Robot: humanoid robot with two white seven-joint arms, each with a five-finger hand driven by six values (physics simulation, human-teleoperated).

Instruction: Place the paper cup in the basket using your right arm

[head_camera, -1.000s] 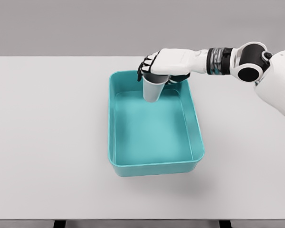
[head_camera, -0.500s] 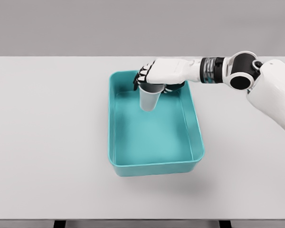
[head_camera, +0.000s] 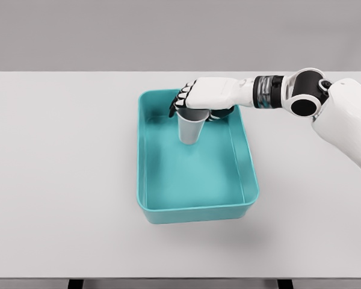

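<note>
The right hand (head_camera: 206,96) has its fingers (head_camera: 179,102) wrapped around the rim of the small grey paper cup (head_camera: 191,127), upright over the far end of the teal plastic basket (head_camera: 250,174), in the upper middle. Let go too high, it could tip over or bounce.

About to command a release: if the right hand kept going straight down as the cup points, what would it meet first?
Likely the basket floor: the paper cup in the right hand hangs upright over its far end. Whether the cup already touches is unclear.
</note>
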